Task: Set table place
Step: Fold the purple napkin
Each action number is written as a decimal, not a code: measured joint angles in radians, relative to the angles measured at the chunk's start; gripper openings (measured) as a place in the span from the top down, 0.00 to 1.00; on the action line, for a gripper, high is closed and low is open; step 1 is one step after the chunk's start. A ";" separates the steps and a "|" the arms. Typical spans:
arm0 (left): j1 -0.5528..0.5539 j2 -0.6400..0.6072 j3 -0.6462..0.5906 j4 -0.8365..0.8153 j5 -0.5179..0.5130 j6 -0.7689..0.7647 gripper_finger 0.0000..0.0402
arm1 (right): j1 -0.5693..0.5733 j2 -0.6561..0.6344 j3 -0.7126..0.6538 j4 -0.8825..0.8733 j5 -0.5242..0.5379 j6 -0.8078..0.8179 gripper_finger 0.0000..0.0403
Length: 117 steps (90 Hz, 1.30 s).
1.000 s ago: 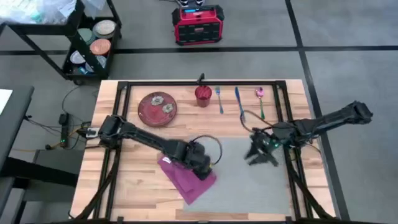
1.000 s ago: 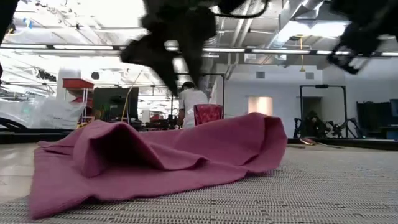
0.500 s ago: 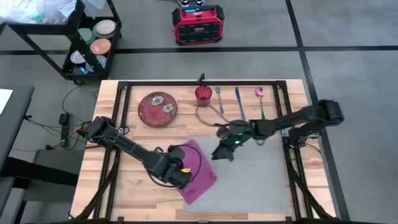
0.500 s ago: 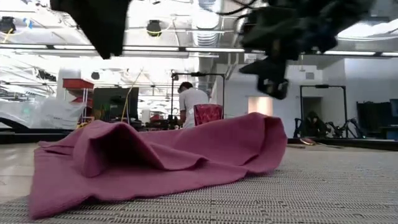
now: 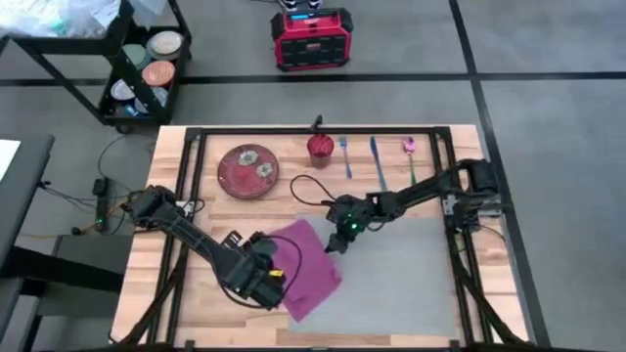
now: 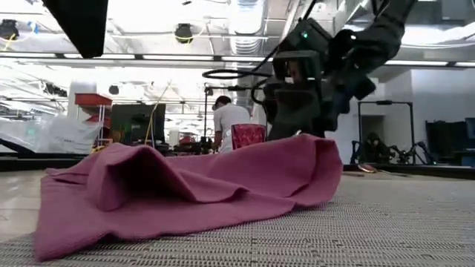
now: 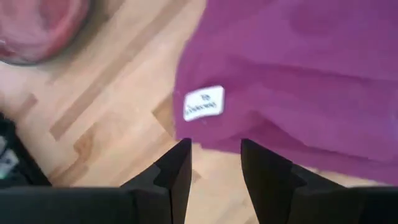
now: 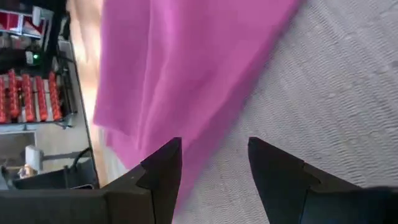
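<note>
The magenta napkin (image 5: 305, 264) lies crumpled, its right part on the grey placemat (image 5: 401, 279) and its left part on the wooden table (image 5: 196, 293). My left gripper (image 5: 278, 278) stands open just above the wood at the napkin's left edge (image 7: 205, 134), beside a white label (image 7: 204, 102). My right gripper (image 5: 335, 242) hovers open over the napkin's far right edge (image 8: 186, 106), where the napkin meets the placemat (image 8: 323, 87). In the low view it hangs behind the napkin's raised fold (image 6: 297, 159).
Along the far edge sit a red plate (image 5: 247, 171), a red cup (image 5: 320, 149), a fork (image 5: 345, 156), a knife (image 5: 377, 161) and a spoon (image 5: 410, 156). The placemat's right half is bare. A black shelf cart (image 5: 137, 68) stands beyond the far left corner.
My left gripper has drawn back off the napkin toward the table's left and near edges, leaving the napkin uncovered. My right gripper has swept across the placemat toward the table's left and come down by the napkin's far right edge. The napkin has kept its shape.
</note>
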<state>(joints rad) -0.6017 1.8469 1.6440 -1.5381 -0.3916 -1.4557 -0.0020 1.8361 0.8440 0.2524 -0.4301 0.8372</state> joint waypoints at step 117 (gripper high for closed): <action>-0.006 0.000 0.000 -0.032 -0.017 0.084 0.70 | -0.003 0.067 0.063 0.024 0.025 -0.049 0.58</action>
<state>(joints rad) -0.6075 1.8473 1.6440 -1.5704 -0.4091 -1.3713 -0.0048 1.9028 0.9070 0.2761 -0.4049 0.7886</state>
